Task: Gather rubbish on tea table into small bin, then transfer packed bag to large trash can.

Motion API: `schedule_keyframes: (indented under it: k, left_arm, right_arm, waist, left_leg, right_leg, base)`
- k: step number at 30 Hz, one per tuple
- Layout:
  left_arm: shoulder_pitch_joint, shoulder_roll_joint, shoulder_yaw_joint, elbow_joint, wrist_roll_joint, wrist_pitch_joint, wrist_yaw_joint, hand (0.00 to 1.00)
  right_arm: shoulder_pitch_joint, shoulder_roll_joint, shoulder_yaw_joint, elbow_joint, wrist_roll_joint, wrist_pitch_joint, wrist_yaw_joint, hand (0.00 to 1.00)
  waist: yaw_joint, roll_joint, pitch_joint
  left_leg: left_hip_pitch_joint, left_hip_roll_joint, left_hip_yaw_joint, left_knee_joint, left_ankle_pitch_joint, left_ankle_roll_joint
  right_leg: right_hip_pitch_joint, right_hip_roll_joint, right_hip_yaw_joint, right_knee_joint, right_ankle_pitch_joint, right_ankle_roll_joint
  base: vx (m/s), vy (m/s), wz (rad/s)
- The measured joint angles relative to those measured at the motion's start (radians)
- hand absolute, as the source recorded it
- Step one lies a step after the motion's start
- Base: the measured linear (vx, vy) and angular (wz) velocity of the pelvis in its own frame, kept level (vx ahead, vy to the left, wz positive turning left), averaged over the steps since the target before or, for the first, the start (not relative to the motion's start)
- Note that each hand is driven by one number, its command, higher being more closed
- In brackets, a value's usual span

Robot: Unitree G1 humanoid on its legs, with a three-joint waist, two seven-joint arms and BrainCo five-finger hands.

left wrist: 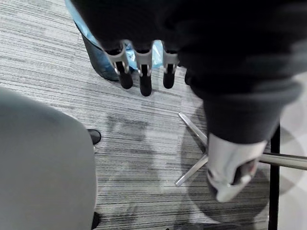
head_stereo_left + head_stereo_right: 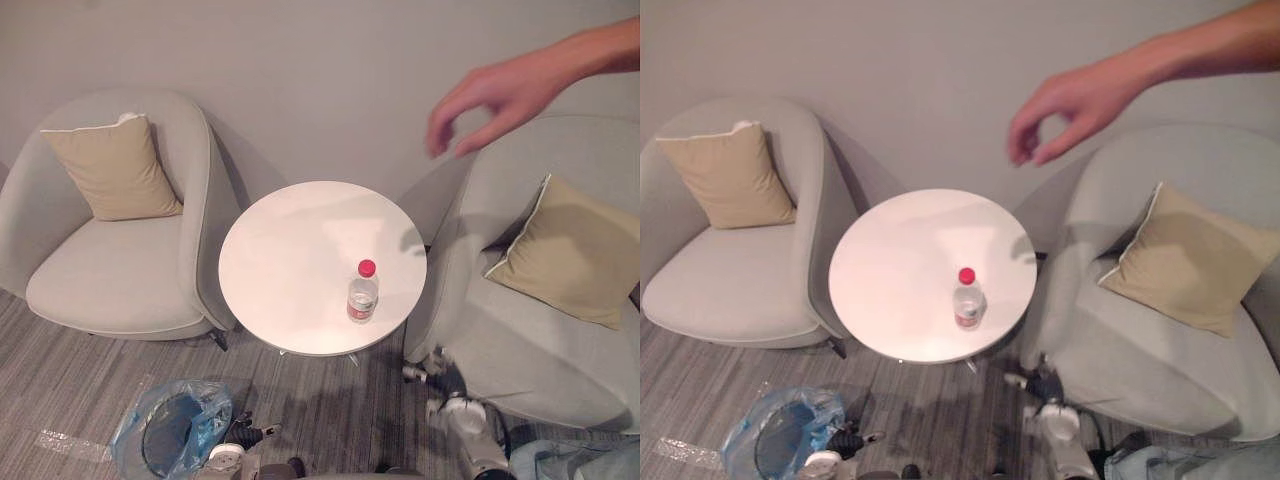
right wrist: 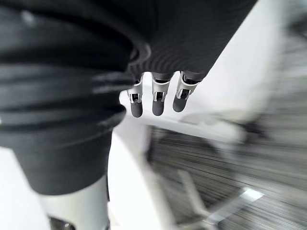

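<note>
A clear plastic bottle with a red cap [image 2: 363,292] is standing upright on the round white counter [image 2: 290,250], near its front right edge. It is the one piece of rubbish showing there. The small dark bin lined with a blue plastic bag [image 2: 168,432] is sitting on the grey striped carpet [image 2: 320,400], in front of the counter and to its left, with the bag's mouth gaping open.

The robot's left hand [image 1: 143,67] is hanging low beside that bin. Its fingers [image 1: 145,84] are pointing straight down, fully open, and are gripping nothing. The right hand [image 3: 158,93] is hovering low by the counter's right side, close to the light grey armchair with a tan cushion [image 2: 520,350]. Its fingers [image 3: 158,106] are likewise hanging relaxed and are carrying nothing.

A person's hand [image 2: 485,100] is reaching in from the upper right, above the far side of the counter. It is loosely cupped, and nothing can be seen in it.

Judging from this layout, the task is only getting started. The bottle is not yet lifted and neither robot hand is touching it. The bag is lying open and unpacked in its bin. What is remaining is nearly everything: taking the bottle off the counter, dropping it into the bin, closing up the bag and carrying it to the large can.
</note>
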State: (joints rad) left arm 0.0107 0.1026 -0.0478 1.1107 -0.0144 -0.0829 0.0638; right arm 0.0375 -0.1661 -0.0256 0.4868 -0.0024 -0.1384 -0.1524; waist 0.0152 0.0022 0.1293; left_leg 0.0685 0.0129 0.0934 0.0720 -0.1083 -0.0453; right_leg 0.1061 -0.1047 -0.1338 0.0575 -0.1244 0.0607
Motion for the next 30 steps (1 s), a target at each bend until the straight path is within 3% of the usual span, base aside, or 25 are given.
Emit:
schedule_keyframes:
  k: [8,12,19,30]
  left_arm:
    - [0.002,-0.002,-0.011,-0.002,0.037,-0.019,-0.003,0.0]
    - [0.004,-0.001,-0.015,-0.01,0.052,-0.02,-0.003,0.0]
    - [0.006,-0.001,-0.028,-0.021,0.053,-0.021,-0.002,0.0]
    - [0.01,0.0,-0.029,-0.037,0.057,-0.02,-0.003,0.0]
  right_arm:
    - [0.003,0.001,0.042,-0.082,-0.117,-0.013,-0.018,0.0]
    - [-0.011,-0.002,0.073,-0.117,-0.129,-0.021,-0.025,0.0]
    - [-0.03,-0.002,0.117,-0.115,-0.153,-0.021,-0.025,0.0]
    - [-0.031,-0.007,0.117,-0.112,-0.163,-0.021,-0.026,0.0]
  waist:
    - [0.002,-0.01,-0.014]
    - [0.003,-0.011,-0.015]
    - [0.011,-0.011,-0.014]
    - [0.012,-0.011,-0.014]
  left_leg:
    - [-0.034,-0.006,-0.024,-0.001,0.009,0.013]
    - [-0.036,-0.01,-0.048,-0.004,0.017,0.017]
    - [-0.029,-0.011,-0.094,-0.091,0.091,0.011]
    - [-0.028,-0.008,-0.1,-0.109,0.105,0.007]
  right_leg:
    - [0.004,0.001,-0.01,-0.064,0.049,-0.003]
    - [0.009,0.001,-0.024,-0.064,0.051,-0.004]
    - [-0.007,0.005,-0.058,-0.062,0.057,-0.004]
    - [-0.017,0.009,-0.056,-0.064,0.064,-0.003]
  base:
    - [-0.01,0.008,0.05]
    - [-0.07,-0.002,0.14]
    - [-0.09,-0.031,0.18]
    - [-0.04,-0.006,0.0]
